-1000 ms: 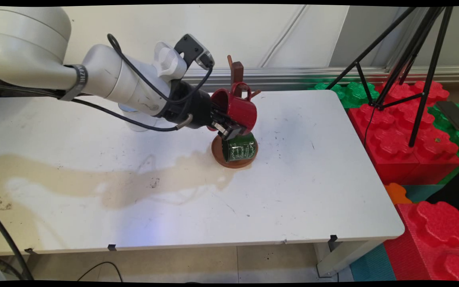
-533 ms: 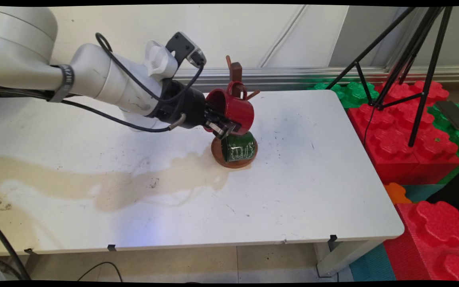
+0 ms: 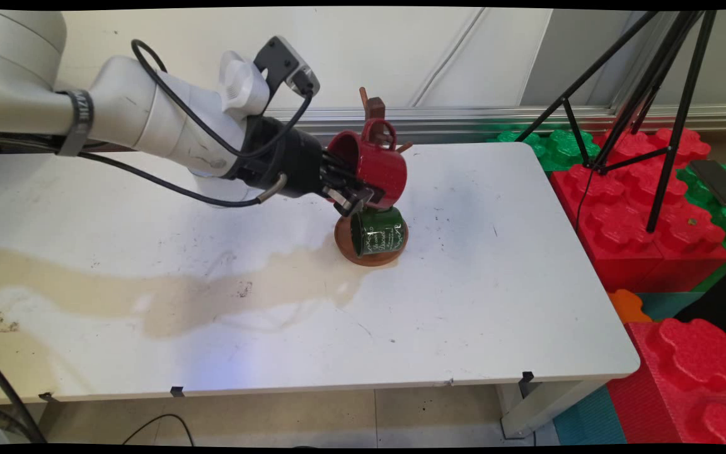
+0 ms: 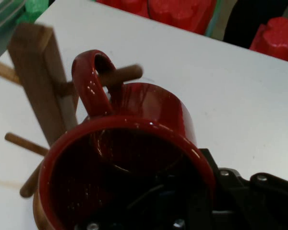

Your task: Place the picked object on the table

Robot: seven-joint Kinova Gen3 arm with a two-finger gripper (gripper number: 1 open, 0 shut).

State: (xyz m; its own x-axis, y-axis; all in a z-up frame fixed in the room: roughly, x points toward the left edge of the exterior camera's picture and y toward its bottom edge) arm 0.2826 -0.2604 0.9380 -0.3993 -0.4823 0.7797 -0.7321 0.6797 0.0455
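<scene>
Main view first: the black gripper [image 3: 353, 192] is clamped on the rim of a glossy red mug [image 3: 372, 167], one finger inside the mouth and one outside on the wall. The mug is tipped on its side, mouth facing the arm, handle up. It's held up in the air right against the wooden mug tree [image 3: 372, 110], with its handle loop at one of the pegs. Just below it a dark green mug [image 3: 379, 232] with white lettering hangs over the tree's round brown base [image 3: 366, 255]. The white table [image 3: 495, 302] has the arm's big tan shadow [image 3: 167, 296] running left from the base.

Hand view: you're looking straight into the red mug [image 4: 129, 163], dark red inside, shiny curved rim, thick loop handle [image 4: 89, 81]. A wooden peg [image 4: 125, 74] pokes through that loop. The tree's upright post [image 4: 41, 81] is just left of the mug, with more pegs lower down.
</scene>
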